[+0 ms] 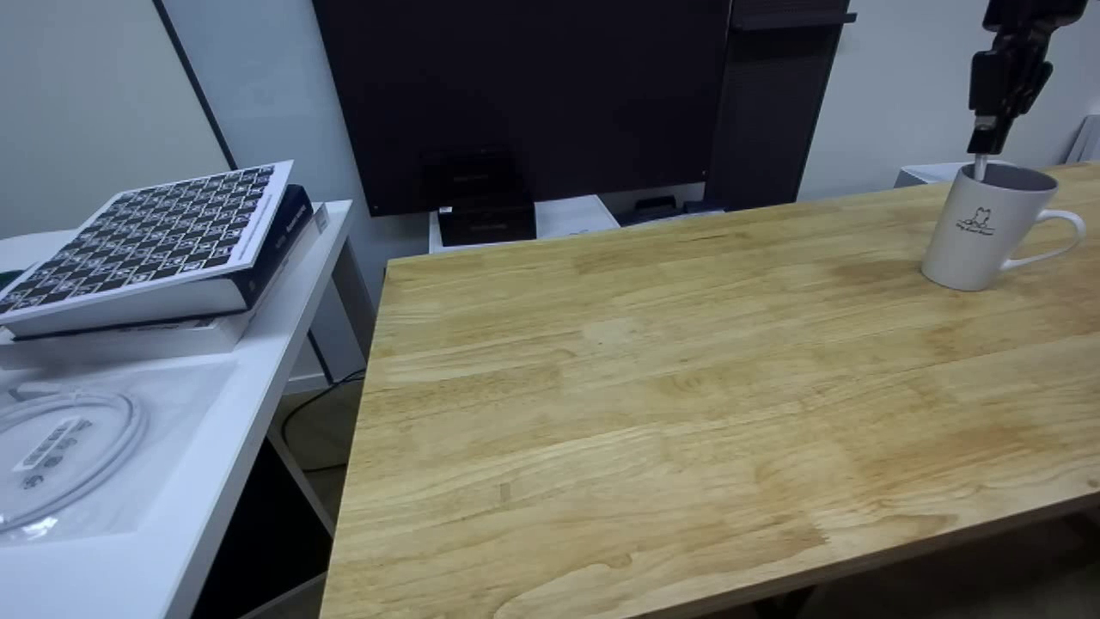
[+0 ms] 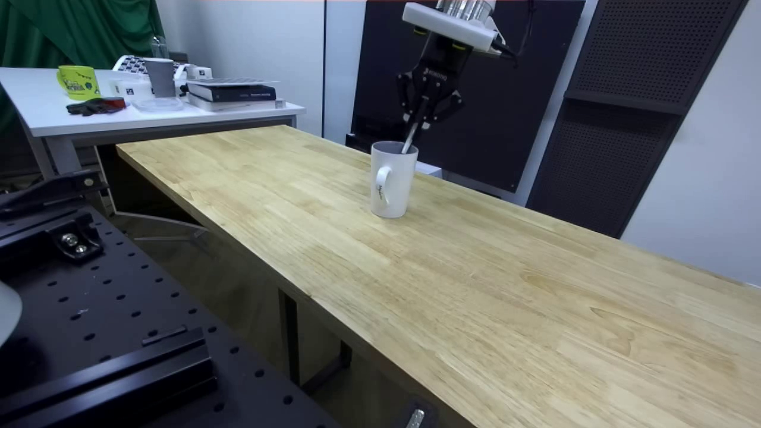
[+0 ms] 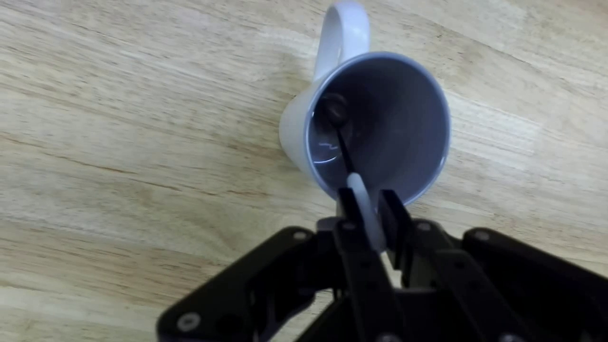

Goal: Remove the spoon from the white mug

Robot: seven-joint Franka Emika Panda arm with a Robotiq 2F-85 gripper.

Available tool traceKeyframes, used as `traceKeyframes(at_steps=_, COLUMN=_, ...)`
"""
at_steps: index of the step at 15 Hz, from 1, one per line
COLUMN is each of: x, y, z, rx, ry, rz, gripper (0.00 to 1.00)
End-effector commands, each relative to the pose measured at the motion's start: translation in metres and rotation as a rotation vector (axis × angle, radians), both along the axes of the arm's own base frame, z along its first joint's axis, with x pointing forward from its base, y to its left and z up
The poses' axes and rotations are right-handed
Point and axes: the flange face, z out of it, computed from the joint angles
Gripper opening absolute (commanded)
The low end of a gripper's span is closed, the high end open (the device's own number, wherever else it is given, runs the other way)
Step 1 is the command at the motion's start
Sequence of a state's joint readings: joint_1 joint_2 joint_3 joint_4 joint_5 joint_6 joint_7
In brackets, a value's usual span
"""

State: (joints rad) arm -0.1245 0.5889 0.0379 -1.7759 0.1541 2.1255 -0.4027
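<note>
Dimly, the bowl of the spoon [image 3: 365, 209] shows deep inside the white mug [image 3: 403, 133], upper centre of the wrist view. The Robotiq gripper [image 3: 369, 199] is closing on the pale handle, its fingers partly hiding it. Upper right in an exterior view, its dark top is cut off and the mug's lettering [image 1: 975, 227] too small to read.

Pale wooden table [image 1: 670, 413], yellowish in both exterior views, streaked plank grain, straight edges — a white mug [image 1: 984, 230] standing upright on it, base down, well apart from the near edge.
</note>
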Motion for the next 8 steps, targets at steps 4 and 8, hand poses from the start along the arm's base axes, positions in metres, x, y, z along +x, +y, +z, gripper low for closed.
traceKeyframes(at_steps=4, x=0.012, y=0.001, z=0.024, rx=-0.016, ry=0.013, rz=-0.027, gripper=0.04)
traceKeyframes(at_steps=8, x=0.023, y=-0.002, z=0.053, rx=-0.027, ry=0.009, rz=-0.027, gripper=0.04)
